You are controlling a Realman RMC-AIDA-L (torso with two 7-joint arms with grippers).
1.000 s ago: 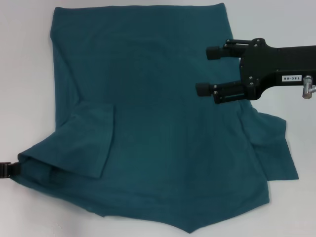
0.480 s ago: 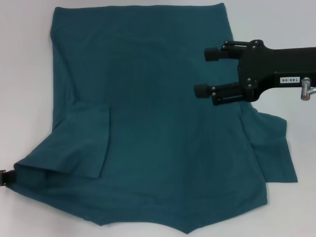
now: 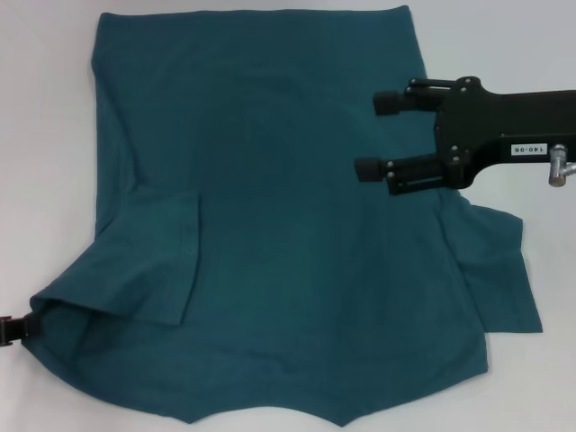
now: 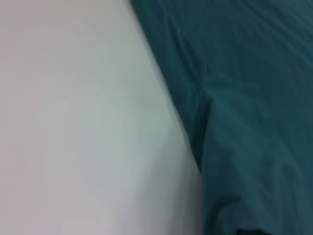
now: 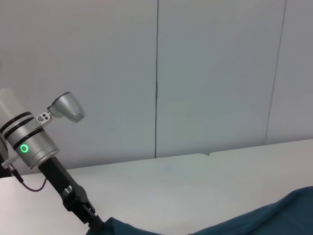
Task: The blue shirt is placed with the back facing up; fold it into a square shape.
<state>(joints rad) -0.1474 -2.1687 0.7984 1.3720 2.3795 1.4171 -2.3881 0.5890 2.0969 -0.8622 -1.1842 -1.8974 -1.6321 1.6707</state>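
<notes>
Head view: the blue shirt [image 3: 297,234] lies spread on the white table [image 3: 49,135], covering most of the surface; its straight far edge runs across the top of the view and its near edge ends in two shallow points at the bottom. One sleeve is folded inward over the body on the robot's left side, forming a flat flap; the other sleeve extends flat past the body on the right side. The right gripper [image 3: 378,135] reaches in from the right edge, hovering over the shirt's right portion; its two black fingers [image 3: 389,101] are spread apart — released, holding nothing. The left gripper [image 3: 11,329] appears only as a small dark tip at the left edge, touching the shirt's near-left corner, where the cloth is drawn into a raised fold; it is nearly shut on the fabric.

Left wrist view: the shirt's edge [image 4: 186,117] meets the bare table diagonally, with a soft ridge in the cloth.

Right wrist view: the left arm [image 5: 44,156] slants down to the shirt's corner [image 5: 127,229] — a pale wall [image 5: 215,73] stands behind the table.
</notes>
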